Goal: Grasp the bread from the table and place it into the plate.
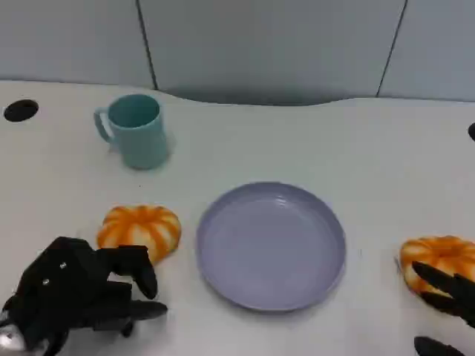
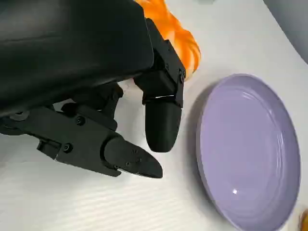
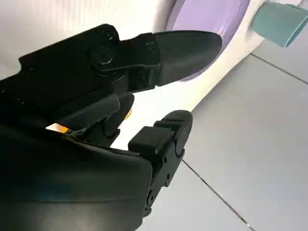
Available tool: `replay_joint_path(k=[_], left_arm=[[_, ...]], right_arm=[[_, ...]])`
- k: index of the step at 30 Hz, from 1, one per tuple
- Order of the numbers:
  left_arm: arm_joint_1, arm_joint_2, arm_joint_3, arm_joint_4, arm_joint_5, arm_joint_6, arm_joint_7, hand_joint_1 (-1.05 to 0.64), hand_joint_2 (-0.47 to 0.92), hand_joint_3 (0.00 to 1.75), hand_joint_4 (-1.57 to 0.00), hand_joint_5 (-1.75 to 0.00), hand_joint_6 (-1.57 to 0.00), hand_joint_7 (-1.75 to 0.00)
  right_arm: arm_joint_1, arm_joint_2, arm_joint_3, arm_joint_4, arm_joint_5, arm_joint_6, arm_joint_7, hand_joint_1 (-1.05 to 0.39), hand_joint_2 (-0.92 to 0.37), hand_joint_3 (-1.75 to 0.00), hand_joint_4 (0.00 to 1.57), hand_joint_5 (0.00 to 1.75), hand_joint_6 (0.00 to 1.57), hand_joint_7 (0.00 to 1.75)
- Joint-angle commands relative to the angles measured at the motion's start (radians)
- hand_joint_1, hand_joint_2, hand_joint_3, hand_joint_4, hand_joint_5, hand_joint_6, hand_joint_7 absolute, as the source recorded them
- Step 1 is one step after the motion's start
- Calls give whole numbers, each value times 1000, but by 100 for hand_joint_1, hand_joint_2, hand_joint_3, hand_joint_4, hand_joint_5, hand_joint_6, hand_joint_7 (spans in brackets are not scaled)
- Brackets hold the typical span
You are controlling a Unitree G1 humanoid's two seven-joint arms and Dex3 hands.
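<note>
Two breads on the table (image 1: 386, 156): left bread (image 1: 140, 229) just left of the plate (image 1: 271, 245), right bread (image 1: 439, 259) well right of it. Left hand (image 1: 82, 293) mostly closed, just near of the left bread. Right hand (image 1: 449, 300) released over the right bread's near edge, grasping nothing. Mug (image 1: 136, 130) far left.
</note>
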Motion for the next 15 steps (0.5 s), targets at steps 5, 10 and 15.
replay_joint_path(k=[5, 10, 15], left_arm=[[-1, 19, 4, 9, 0, -22, -9, -32, 83, 5, -83, -175, -64, -175], [-10, 18, 11, 40, -7, -69, -12, -31, 83, 5, -82, -175, -63, -175], [-10, 4, 43, 76, -56, -133, -23, -28, 82, 5, -80, -175, -63, -175]], right_arm=[[-5, -19, -12, 9, 7, -31, -8, -35, -92, -34, 81, 1, 66, 0], [-6, -15, -13, 2, 2, -18, -10, -35, -92, -34, 81, 1, 66, 0], [-5, -13, -12, -7, -1, -3, -10, -35, -92, -34, 81, 1, 66, 0]])
